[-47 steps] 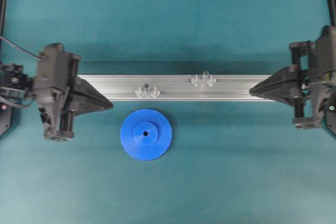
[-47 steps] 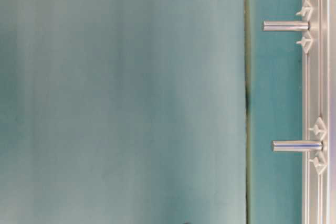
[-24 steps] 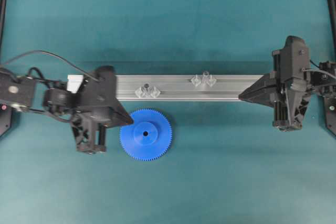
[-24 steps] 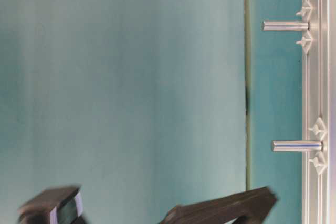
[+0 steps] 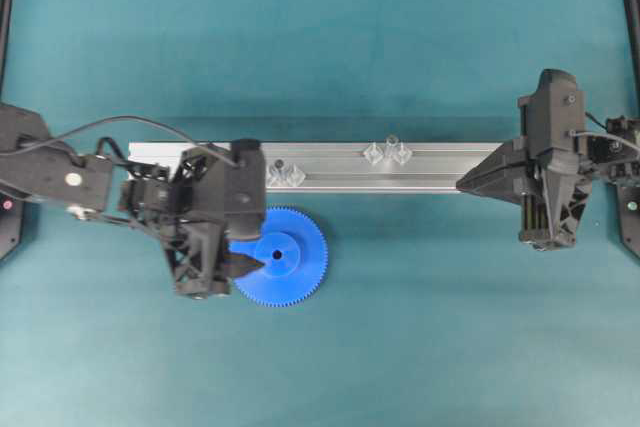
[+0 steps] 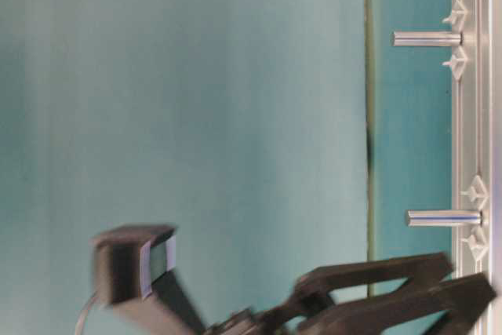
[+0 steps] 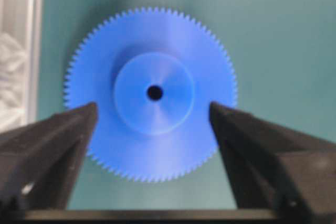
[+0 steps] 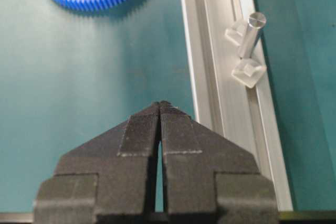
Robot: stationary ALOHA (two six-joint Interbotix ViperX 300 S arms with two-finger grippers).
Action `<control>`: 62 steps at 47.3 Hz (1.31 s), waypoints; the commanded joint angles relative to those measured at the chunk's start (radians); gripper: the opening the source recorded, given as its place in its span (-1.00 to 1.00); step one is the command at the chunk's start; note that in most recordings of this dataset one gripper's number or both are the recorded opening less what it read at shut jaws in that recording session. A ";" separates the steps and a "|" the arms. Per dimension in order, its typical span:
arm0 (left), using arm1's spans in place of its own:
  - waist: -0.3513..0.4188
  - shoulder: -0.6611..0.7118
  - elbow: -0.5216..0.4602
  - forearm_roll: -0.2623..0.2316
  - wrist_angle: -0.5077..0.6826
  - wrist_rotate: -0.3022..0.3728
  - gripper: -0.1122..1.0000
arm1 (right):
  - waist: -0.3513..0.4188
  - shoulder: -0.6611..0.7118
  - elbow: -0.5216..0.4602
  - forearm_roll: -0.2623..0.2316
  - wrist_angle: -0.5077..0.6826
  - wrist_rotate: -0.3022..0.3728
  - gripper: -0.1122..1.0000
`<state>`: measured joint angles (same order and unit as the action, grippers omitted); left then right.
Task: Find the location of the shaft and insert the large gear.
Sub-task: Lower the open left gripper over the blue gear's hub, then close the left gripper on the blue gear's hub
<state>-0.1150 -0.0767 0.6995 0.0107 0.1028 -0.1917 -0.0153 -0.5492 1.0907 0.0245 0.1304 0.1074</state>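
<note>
Bright blue plastic, matt, finely toothed rim, smooth raised hub: the large gear [image 7: 152, 95]. Beside it, ridged silvery aluminium, brushed sheen: the rail [image 5: 340, 167]. On the rail, polished grey metal: the shaft [image 8: 251, 34]; clear glossy plastic mounts [image 8: 249, 72] flanking it. Matt teal covering under the gear: the counter [image 5: 420, 327]. Black matt plastic, finely ribbed pads: right hand [image 8: 159, 109].

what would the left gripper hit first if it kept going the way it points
Most likely the large gear: the left gripper is open and aimed down at it, fingers either side of the raised hub. How far above it sits is unclear.
</note>
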 commanded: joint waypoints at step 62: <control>-0.023 0.189 -0.101 0.005 0.021 -0.023 0.89 | -0.006 -0.077 0.018 0.003 -0.008 0.008 -0.77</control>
<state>-0.1319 0.1212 0.6213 0.0123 0.1289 -0.2132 -0.0199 -0.6136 1.1152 0.0261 0.1289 0.1074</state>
